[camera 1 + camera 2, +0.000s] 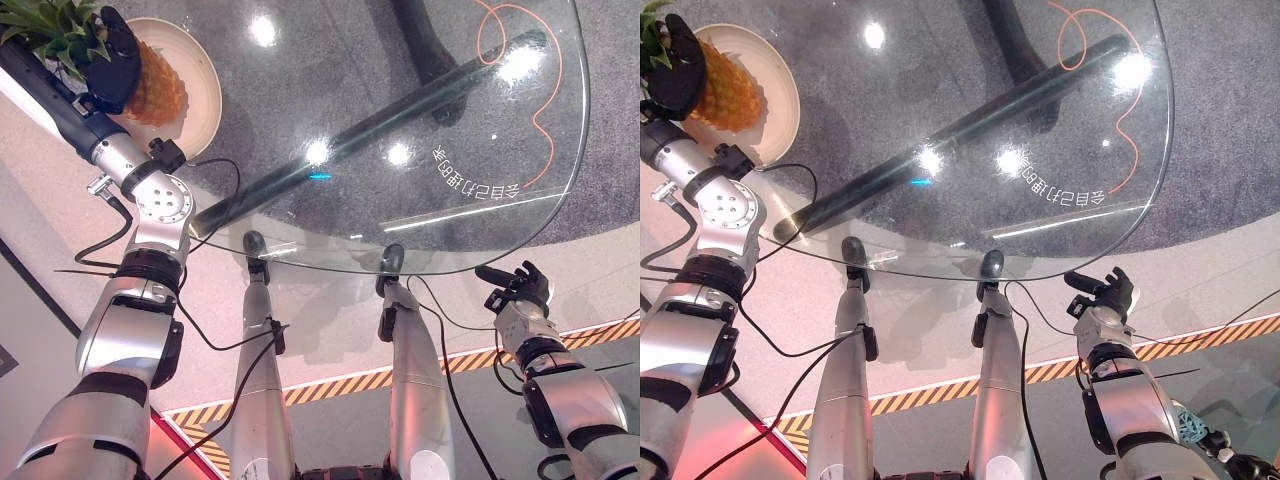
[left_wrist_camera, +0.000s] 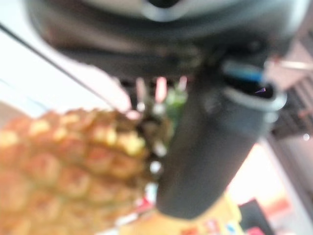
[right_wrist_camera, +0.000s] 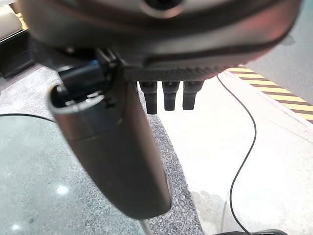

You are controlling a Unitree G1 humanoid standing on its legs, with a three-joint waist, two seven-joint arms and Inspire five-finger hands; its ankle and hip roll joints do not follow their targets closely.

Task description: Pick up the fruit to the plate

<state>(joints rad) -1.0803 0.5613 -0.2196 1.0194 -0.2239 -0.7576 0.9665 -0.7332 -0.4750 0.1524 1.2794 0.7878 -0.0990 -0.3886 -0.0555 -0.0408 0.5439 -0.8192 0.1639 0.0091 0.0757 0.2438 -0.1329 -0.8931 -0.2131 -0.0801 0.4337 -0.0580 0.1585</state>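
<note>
A pineapple (image 1: 157,88) with a green leafy crown lies on a cream plate (image 1: 203,100) at the far left of the glass table. My left hand (image 1: 112,58) sits over the fruit where the body meets the crown, fingers curled round it. In the left wrist view the thumb (image 2: 210,147) presses beside the pineapple's scaly skin (image 2: 63,166). My right hand (image 1: 517,290) hangs below and in front of the table's near right edge, fingers relaxed and holding nothing; its thumb (image 3: 117,152) shows over the floor.
The round glass table (image 1: 400,265) spans the middle, with a dark support bar (image 1: 380,120) beneath it. An orange line is printed on the glass. Yellow-black tape (image 1: 470,360) runs across the floor nearby.
</note>
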